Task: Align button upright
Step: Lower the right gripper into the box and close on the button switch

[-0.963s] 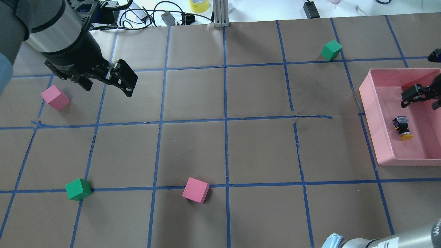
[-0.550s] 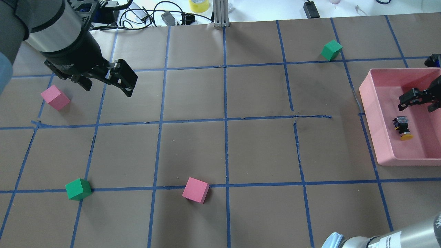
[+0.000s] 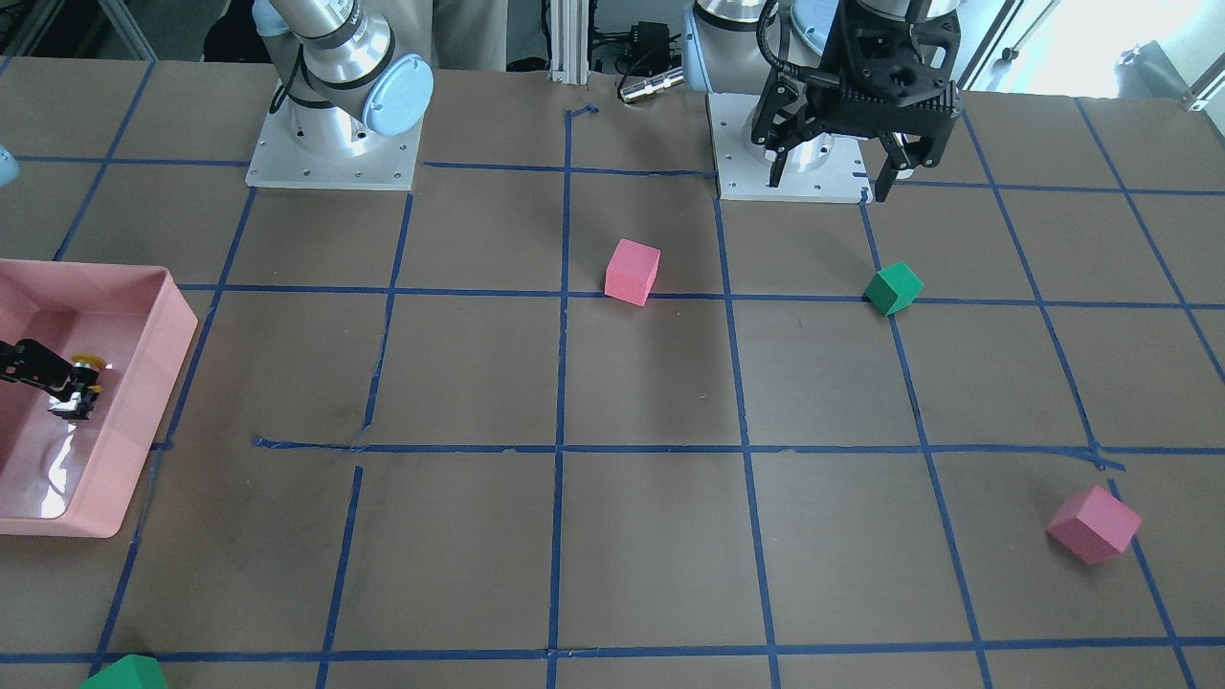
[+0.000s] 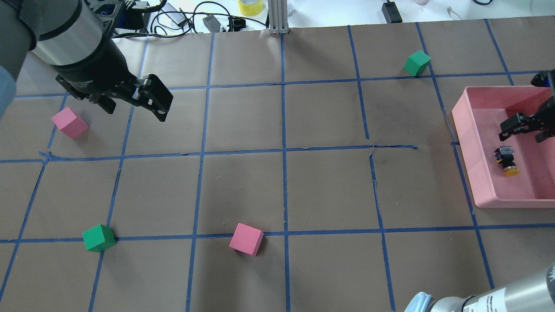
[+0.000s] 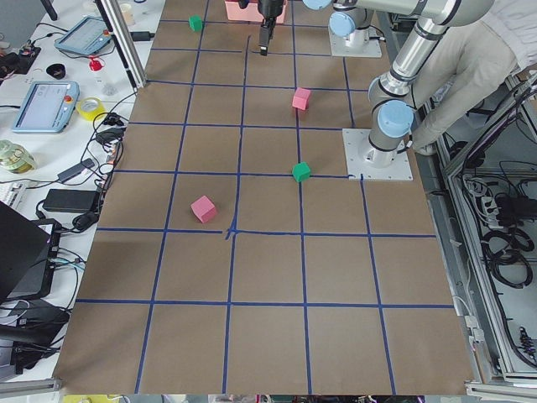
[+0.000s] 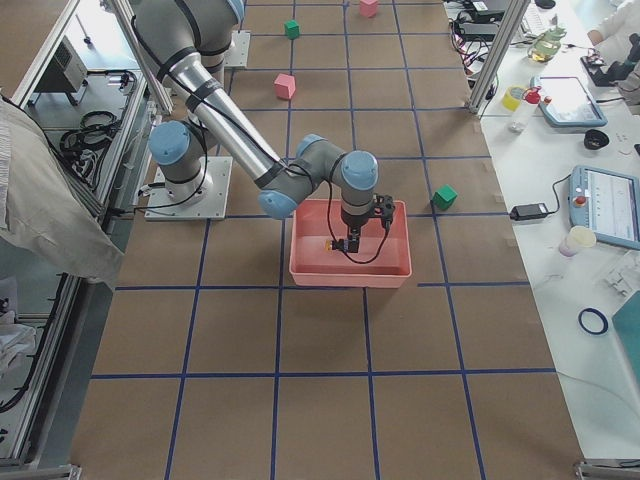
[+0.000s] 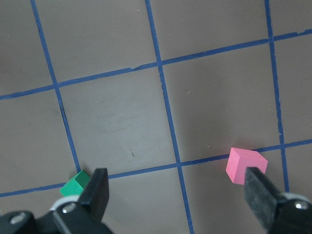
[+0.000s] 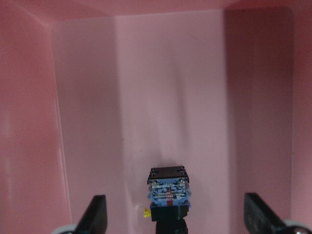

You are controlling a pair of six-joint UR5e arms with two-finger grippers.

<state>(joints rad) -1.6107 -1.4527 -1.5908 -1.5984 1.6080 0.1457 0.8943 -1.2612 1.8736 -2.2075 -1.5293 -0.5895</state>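
The button [image 4: 506, 160] lies on its side in the pink tray [image 4: 462, 125], yellow cap toward the near edge and base toward the far side. My right gripper [image 4: 522, 131] is open and empty, hovering just beyond the button's base end. In the right wrist view the button [image 8: 168, 195] sits low in the frame, between the two spread fingers [image 8: 95, 217]. In the front-facing view the button [image 3: 75, 394] is partly hidden by the gripper. My left gripper [image 4: 134, 109] is open and empty, above the table at the far left.
A pink cube [image 4: 69, 122] lies beside the left gripper. A green cube [image 4: 99, 238] and another pink cube [image 4: 246, 239] lie near the front. A green cube [image 4: 417, 63] sits far right, beyond the tray. Cables and tape line the far edge.
My right gripper has shifted slightly left and closer to the button, staying open. The button and the left arm have not moved.
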